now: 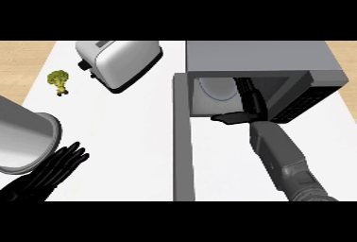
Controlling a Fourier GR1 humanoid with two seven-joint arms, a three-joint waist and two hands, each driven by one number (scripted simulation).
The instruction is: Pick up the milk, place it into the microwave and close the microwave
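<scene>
Reaching into the microwave point(265, 59) at 1 o'clock, right hand point(244, 106) fingers unreadable, milk hidden; left hand point(52, 168) rests flat-fingered at 8; withdraw straight, then swing door point(182, 142) shut.

Right arm stretched way forward, left just parked at the edge

The right forearm point(282, 158) runs up from the lower right, and the right hand point(245, 106) is reached out far ahead, thumb poking off to the left; can't really tell what its fingers are doing. The left hand point(50, 172) sits at the lower left, open, fingers straight and pointing up-right.
</scene>
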